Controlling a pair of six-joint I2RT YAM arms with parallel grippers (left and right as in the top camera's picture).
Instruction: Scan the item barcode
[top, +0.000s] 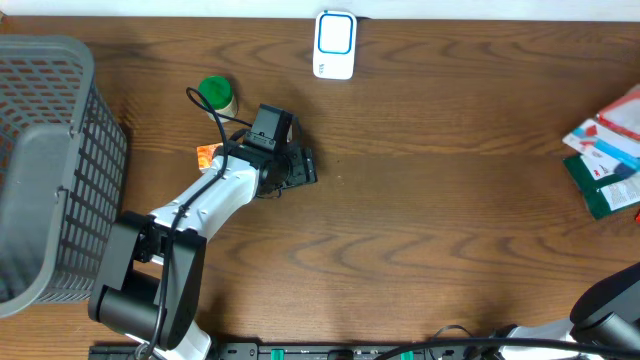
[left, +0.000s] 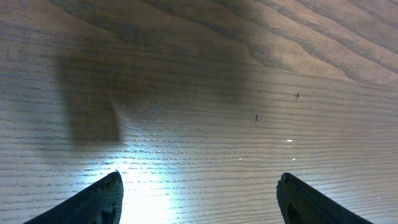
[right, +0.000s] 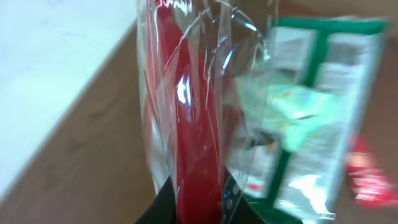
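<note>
My right gripper (right: 199, 196) is shut on a red item in clear crinkled plastic wrap (right: 189, 118), which stands up between the dark fingers and fills the middle of the right wrist view. No barcode shows on it. In the overhead view only part of the right arm (top: 610, 310) appears at the bottom right corner, and its gripper is out of that frame. A white scanner (top: 335, 45) sits at the table's far edge. My left gripper (top: 300, 168) (left: 199, 186) is open over bare wood, with nothing between its fingers.
A grey mesh basket (top: 60, 150) stands at the left. A green-lidded jar (top: 215, 94) and a small orange item (top: 207, 153) lie by the left arm. A green packet lies at the right edge; it shows behind the held item.
</note>
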